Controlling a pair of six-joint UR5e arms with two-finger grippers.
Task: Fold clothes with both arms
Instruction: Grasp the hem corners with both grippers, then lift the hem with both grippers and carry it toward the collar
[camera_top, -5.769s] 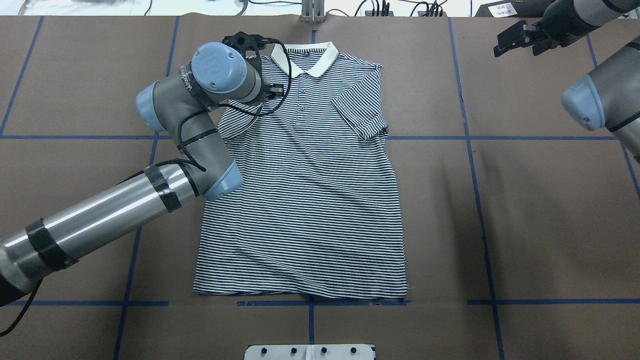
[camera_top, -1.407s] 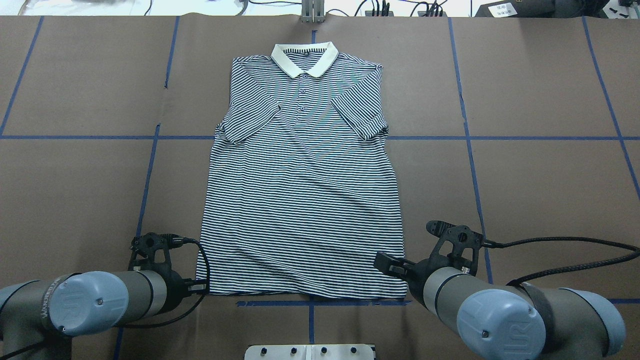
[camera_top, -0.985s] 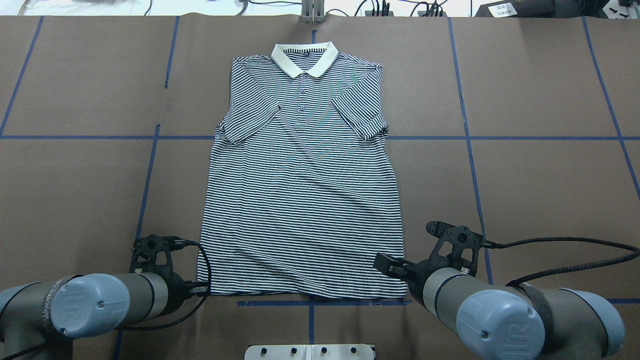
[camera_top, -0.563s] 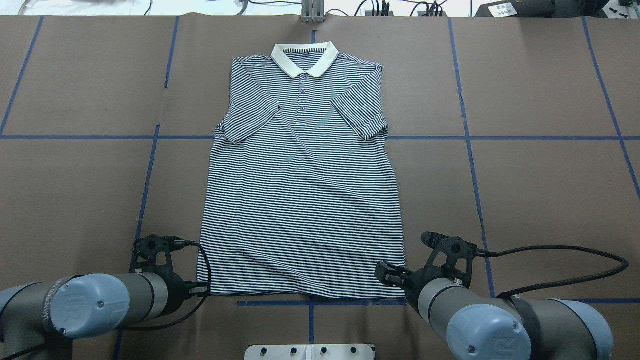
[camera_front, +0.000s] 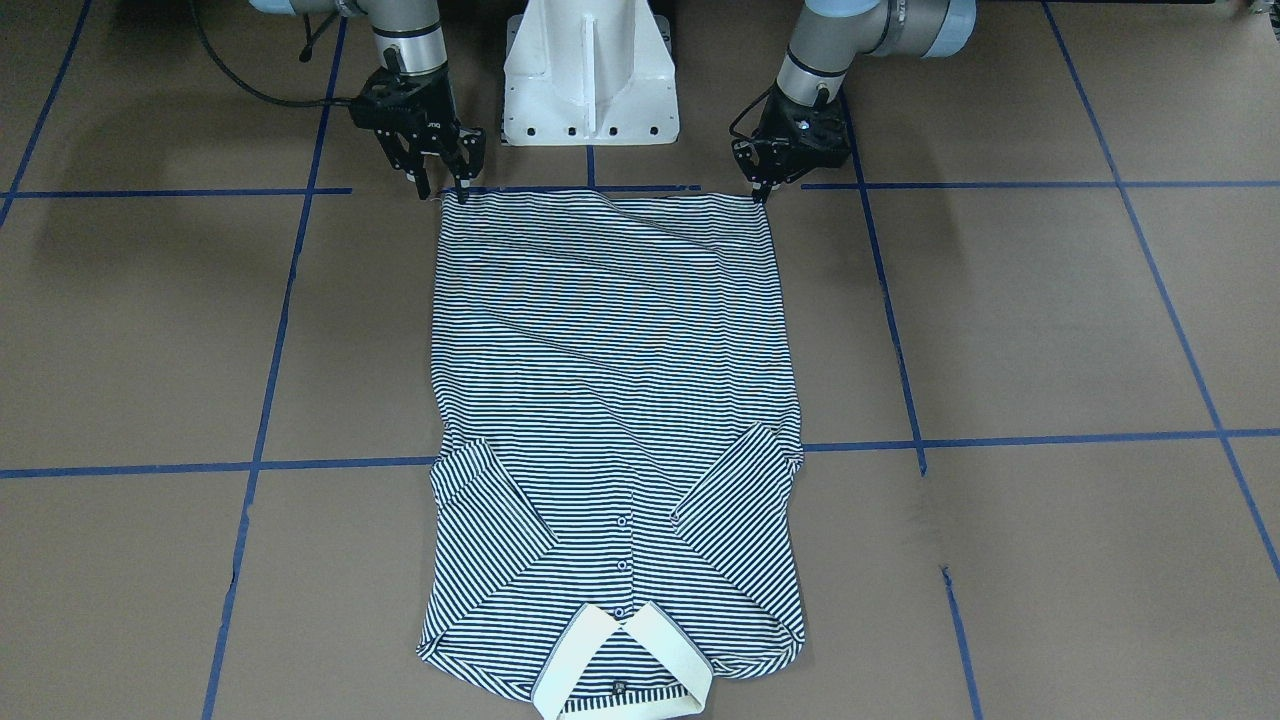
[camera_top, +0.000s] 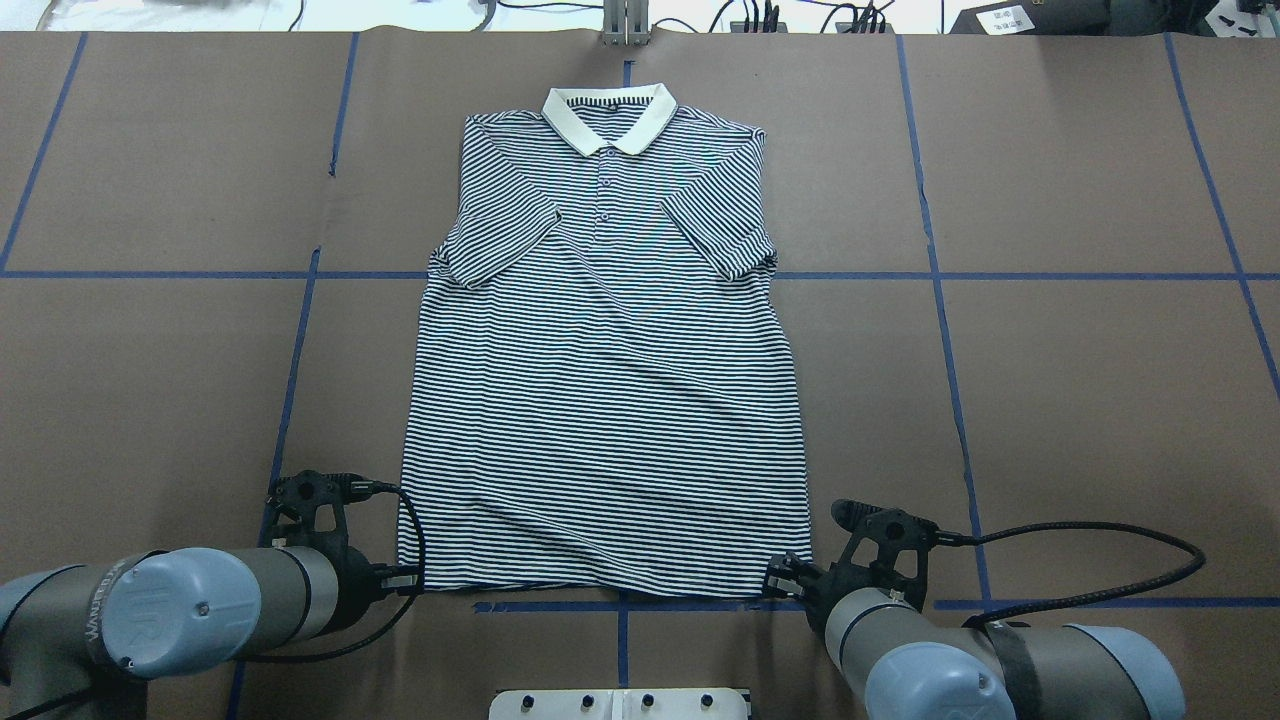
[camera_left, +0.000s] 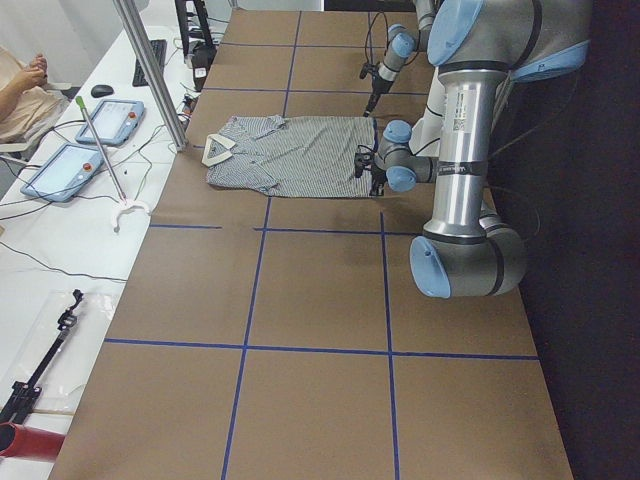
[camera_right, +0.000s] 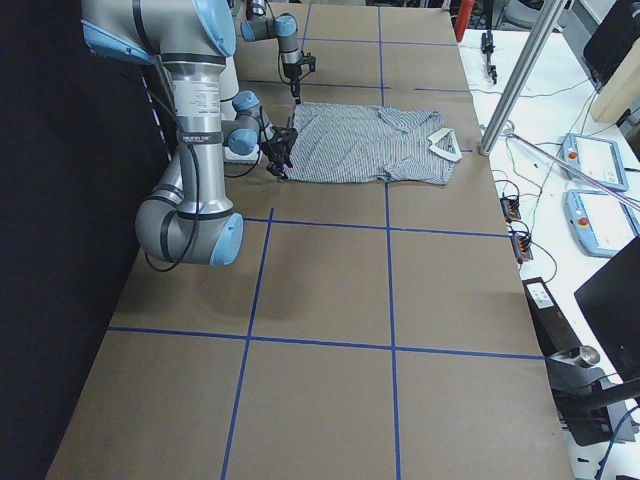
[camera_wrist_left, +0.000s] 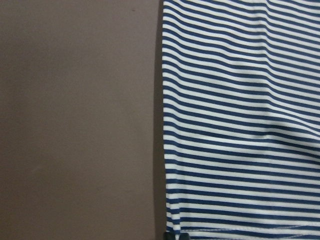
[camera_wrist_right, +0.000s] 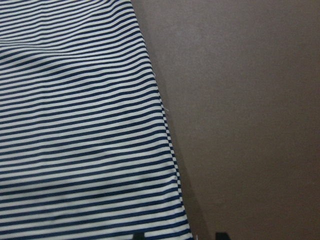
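Currently, my right gripper (camera_front: 444, 192): spread, straddling the polo shirt (camera_front: 610, 350) hem corner.
My left gripper (camera_front: 760, 193): seemingly pinching its corner.
Risk: right closes off-hem, so the lift skews.

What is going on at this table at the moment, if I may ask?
Two robot arms are folding a striped shirt that lies flat on the table, collar away from the robot, both sleeves already folded in over the chest. Each gripper is down at a corner of the bottom hem: the right gripper is open across its corner; the left gripper is shut on its corner.
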